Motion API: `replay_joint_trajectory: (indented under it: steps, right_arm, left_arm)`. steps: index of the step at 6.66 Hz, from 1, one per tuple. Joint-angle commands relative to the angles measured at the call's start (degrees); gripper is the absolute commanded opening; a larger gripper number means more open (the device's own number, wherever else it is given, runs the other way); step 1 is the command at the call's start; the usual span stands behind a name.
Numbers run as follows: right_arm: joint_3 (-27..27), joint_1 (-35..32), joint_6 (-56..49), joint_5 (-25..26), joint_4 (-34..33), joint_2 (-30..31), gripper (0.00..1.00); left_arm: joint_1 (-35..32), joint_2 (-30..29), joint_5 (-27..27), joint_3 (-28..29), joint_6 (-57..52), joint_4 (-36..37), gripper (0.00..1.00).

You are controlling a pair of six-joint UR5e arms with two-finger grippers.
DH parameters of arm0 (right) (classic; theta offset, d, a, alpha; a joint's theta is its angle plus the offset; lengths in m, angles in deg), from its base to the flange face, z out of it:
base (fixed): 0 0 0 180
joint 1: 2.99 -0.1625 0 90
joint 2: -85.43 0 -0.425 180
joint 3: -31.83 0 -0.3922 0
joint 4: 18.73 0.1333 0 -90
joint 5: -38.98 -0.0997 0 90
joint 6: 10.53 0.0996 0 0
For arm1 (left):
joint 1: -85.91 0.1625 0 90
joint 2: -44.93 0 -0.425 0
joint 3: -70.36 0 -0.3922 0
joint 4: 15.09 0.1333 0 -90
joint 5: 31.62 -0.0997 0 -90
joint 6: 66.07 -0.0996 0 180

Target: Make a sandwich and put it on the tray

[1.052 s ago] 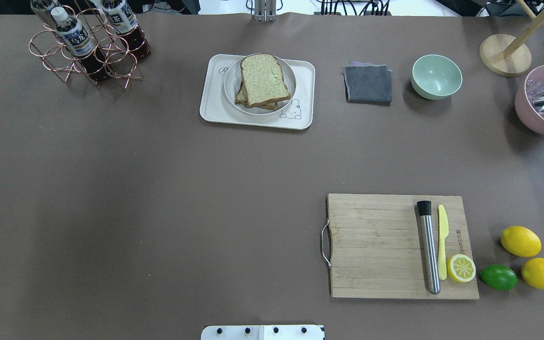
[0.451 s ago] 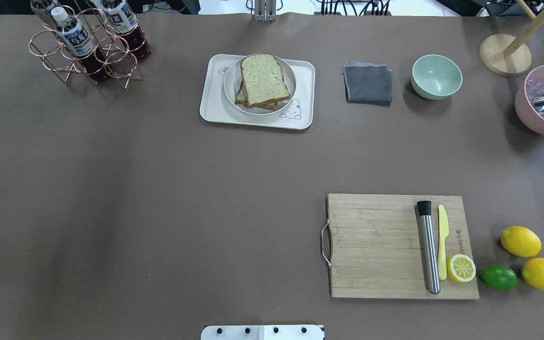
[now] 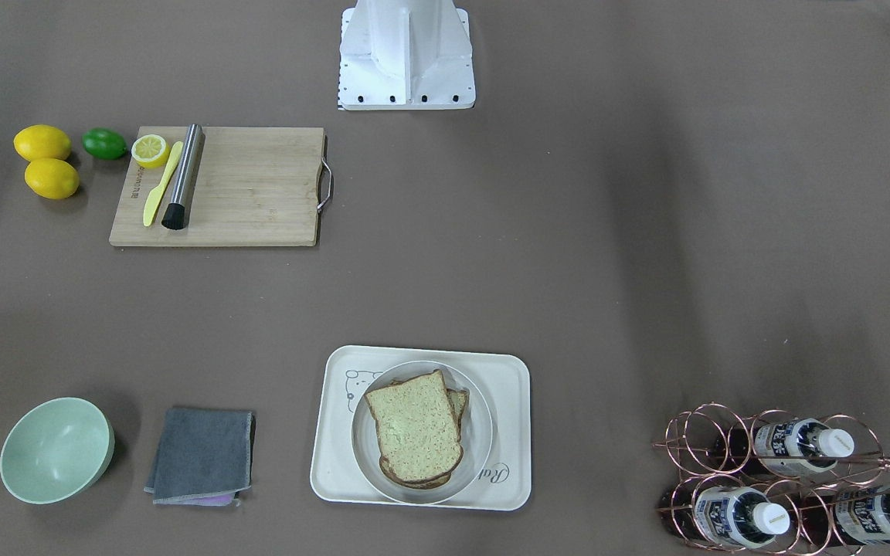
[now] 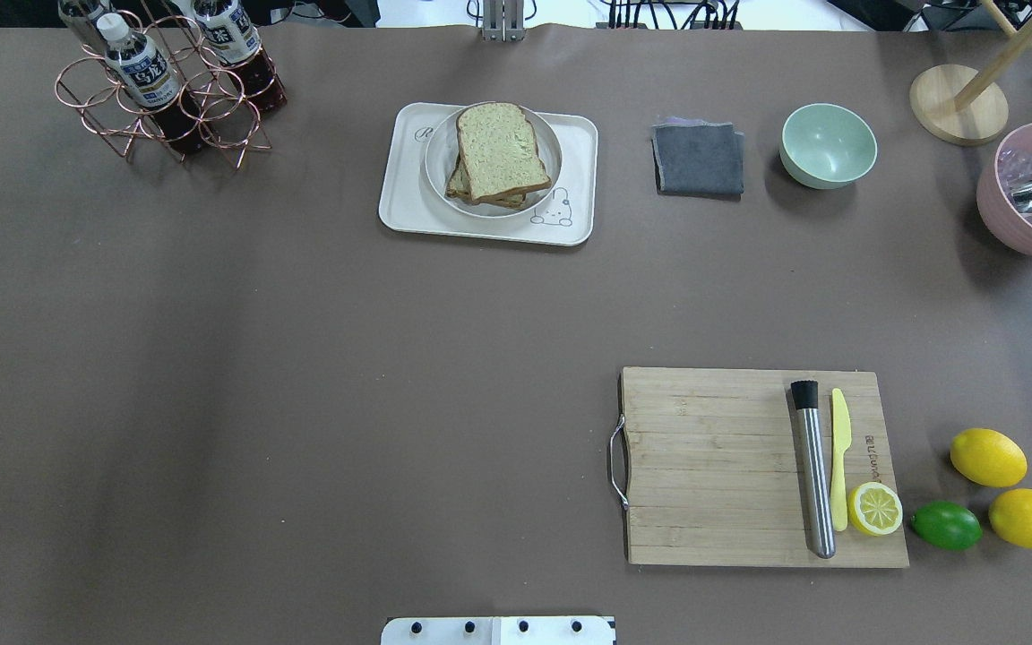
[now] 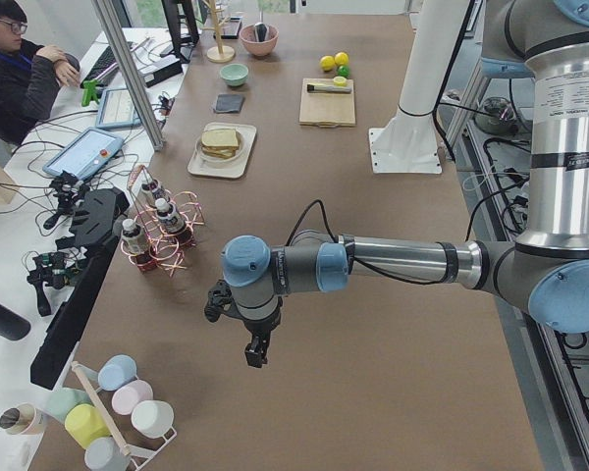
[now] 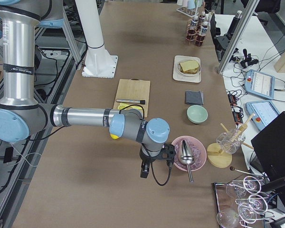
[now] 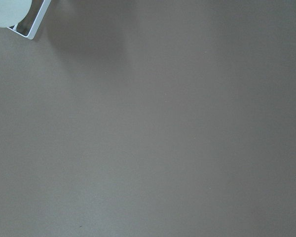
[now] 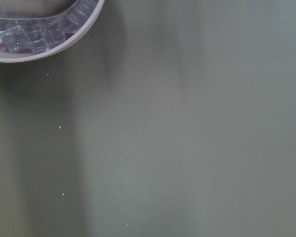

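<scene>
The sandwich (image 4: 498,148) is a stack of speckled tan bread slices on a round white plate (image 4: 437,170), which stands on the cream tray (image 4: 404,204) at the table's far middle. It also shows in the front view (image 3: 414,434). No egg shows. My left gripper (image 5: 257,351) hangs over bare table far to the left, seen only in the exterior left view. My right gripper (image 6: 143,172) hangs near the pink bowl, seen only in the exterior right view. I cannot tell whether either is open or shut.
A wooden cutting board (image 4: 713,466) holds a steel muddler (image 4: 813,470), a yellow knife (image 4: 839,448) and a lemon half (image 4: 874,509). Lemons (image 4: 987,457) and a lime (image 4: 946,526) lie beside it. A grey cloth (image 4: 698,159), green bowl (image 4: 828,143), pink ice bowl (image 4: 1018,215) and bottle rack (image 4: 167,90) stand at the back.
</scene>
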Motion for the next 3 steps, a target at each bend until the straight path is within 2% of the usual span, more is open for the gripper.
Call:
replay_joint_trajectory:
  steps: [1,3]
  right_arm:
    - [0.3,0.0,-0.1,0.0,0.0,0.0,1.00]
    - [0.3,-0.1,-0.1,0.0,1.4,0.1,1.00]
  left_arm:
    - [-0.1,0.0,0.0,-0.2,0.0,0.0,0.98]
    - [-0.1,0.5,0.0,-0.4,0.0,0.0,0.98]
